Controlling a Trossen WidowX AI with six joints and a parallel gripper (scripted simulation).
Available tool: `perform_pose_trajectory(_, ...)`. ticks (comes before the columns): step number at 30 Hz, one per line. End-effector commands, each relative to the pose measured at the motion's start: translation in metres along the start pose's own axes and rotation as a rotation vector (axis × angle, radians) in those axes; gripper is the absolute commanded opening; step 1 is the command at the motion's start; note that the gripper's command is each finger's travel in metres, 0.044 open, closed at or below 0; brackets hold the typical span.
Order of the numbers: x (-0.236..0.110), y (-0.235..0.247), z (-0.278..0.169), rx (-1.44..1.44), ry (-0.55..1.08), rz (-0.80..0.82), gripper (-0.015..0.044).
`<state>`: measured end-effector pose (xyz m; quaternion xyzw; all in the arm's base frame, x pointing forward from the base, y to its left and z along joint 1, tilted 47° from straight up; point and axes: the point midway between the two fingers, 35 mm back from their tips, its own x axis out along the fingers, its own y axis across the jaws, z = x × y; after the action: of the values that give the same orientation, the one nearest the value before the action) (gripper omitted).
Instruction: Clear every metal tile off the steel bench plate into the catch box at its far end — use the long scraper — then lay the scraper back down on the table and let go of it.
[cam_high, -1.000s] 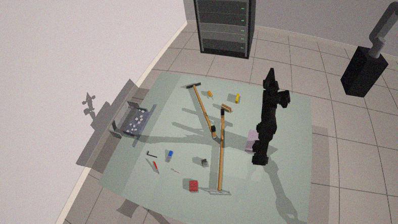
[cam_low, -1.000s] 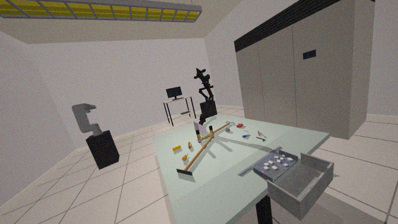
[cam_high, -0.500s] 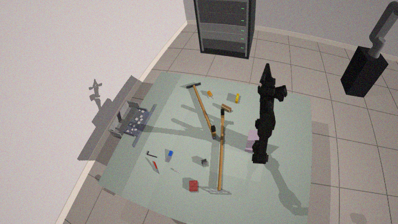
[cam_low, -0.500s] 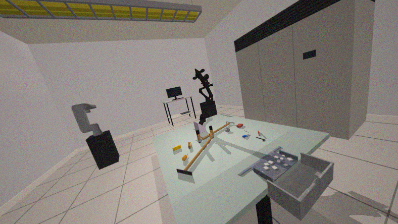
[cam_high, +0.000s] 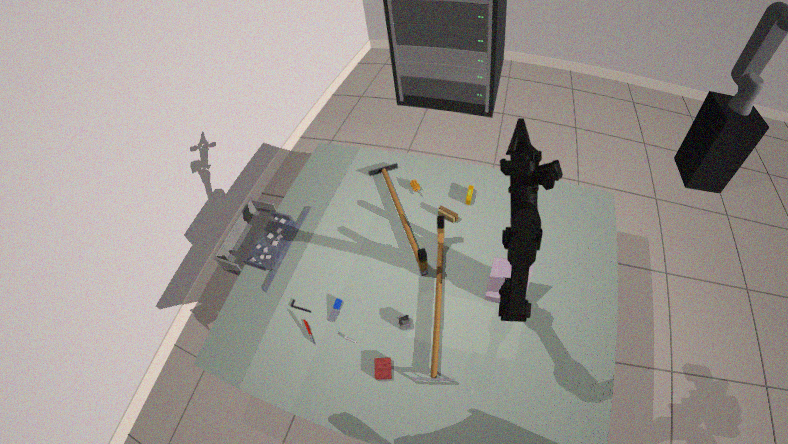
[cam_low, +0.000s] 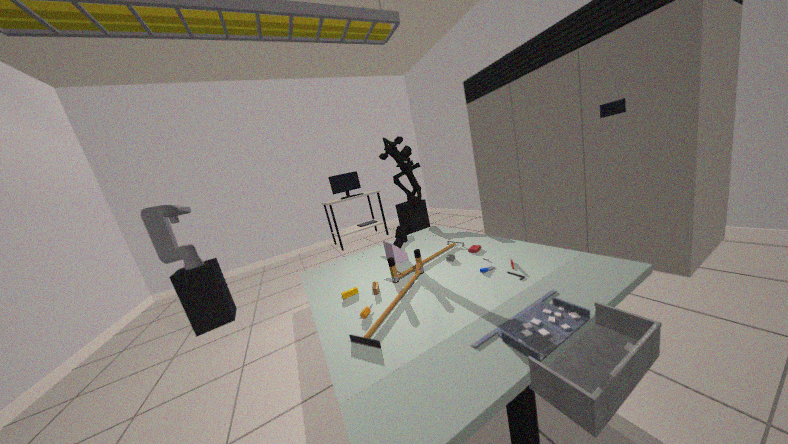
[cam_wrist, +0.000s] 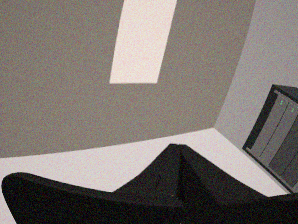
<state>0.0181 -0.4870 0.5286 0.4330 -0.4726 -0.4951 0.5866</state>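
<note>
Wrist view: fingers cut off by the bottom edge; table out of frame, only ceiling, wall and server rack beyond the closed gripper (cam_wrist: 178, 156). Server rack (cam_high: 444, 55), behind the gripper, cropped at the right edge. Metal tiles (cam_high: 271, 238), far from the gripper, too small to count.
</note>
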Motion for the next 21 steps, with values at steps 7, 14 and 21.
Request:
perform_pose_trajectory(7, 0.008, -0.018, -0.014, -0.053, 0.046, -0.051, 0.0000)
perform_pose_trajectory(14, 0.012, -0.029, -0.024, -0.087, 0.076, -0.084, 0.0000)
perform_pose_trajectory(21, 0.016, -0.041, -0.033, -0.120, 0.107, -0.115, 0.0000)
